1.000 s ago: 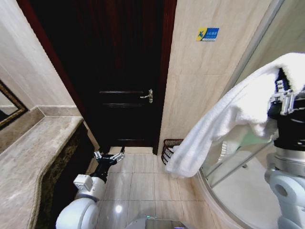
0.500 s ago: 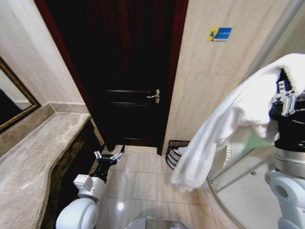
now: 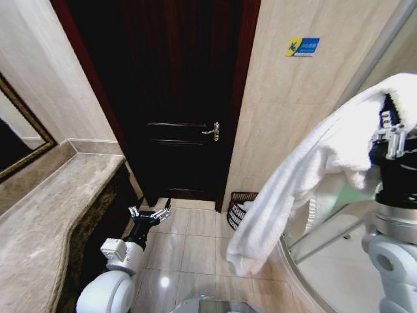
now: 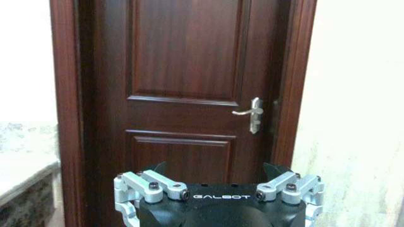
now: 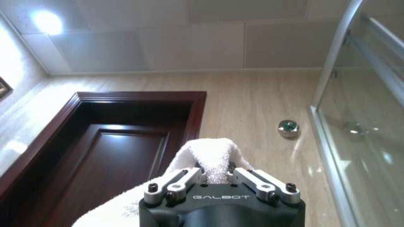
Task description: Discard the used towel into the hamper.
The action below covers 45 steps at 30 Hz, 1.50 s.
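I'm carrying the towel point(image 3: 306, 182) toward the drop, transport leg by my read. My right gripper point(image 5: 215, 182) is raised high at my right side, fingers clamped on a bunched fold of the white cloth, the rest draping down and to the left in the head view. The hamper point(image 3: 238, 207) is sitting on the floor against the wall just right of the dark door point(image 3: 176, 98), half hidden behind the hanging towel. Next I'm judging I need the cloth above the hamper's rim before releasing. My left gripper point(image 3: 149, 214) is hanging low near the counter point(image 3: 52, 208), jaws spread wide, holding nothing.
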### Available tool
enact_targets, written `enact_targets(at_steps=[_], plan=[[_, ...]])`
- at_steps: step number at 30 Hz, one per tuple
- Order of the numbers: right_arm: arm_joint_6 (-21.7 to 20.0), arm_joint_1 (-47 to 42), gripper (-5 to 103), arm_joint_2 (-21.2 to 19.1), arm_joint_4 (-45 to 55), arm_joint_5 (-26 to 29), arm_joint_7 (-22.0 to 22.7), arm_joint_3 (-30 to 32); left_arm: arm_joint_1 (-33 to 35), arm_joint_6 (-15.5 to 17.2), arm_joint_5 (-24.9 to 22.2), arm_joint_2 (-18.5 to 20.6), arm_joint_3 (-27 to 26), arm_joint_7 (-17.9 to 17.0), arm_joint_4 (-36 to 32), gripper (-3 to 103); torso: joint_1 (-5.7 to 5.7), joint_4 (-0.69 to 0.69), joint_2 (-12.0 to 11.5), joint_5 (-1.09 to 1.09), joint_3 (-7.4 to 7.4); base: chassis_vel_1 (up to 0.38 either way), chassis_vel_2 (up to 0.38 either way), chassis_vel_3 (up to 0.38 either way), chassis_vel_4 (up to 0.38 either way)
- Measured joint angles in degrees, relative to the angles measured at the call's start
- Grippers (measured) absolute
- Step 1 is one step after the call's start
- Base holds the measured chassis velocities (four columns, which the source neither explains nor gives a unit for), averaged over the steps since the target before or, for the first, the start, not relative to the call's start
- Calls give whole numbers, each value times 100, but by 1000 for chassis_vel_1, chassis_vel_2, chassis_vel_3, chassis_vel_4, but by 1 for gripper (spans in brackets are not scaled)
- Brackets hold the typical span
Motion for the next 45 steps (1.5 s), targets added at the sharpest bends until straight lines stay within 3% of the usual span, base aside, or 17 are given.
enact_targets(at_steps=[18, 30, 36, 45], plan=[[5, -54, 11, 39, 35, -76, -67, 16, 0, 0, 0, -1, 0, 0, 0, 100, 0, 0, -1, 1, 0, -8, -7, -32, -31], [6, -55, 11, 41, 40, -48, -36, 10, -1, 0, 0, 2, -1, 0, 0, 100, -1, 0, -2, -5, -1, 150, 165, -134, -148], [18, 30, 11, -78, -74, 23, -69, 34, 0, 0, 0, -2, 0, 0, 0, 100, -1, 0, -2, 4, -1, 14, -1, -6, 0], [30, 242, 11, -280, -301, 125, -139, 17, 0, 0, 0, -1, 0, 0, 0, 100, -1, 0, -2, -1, -1, -29, -29, 26, 15]])
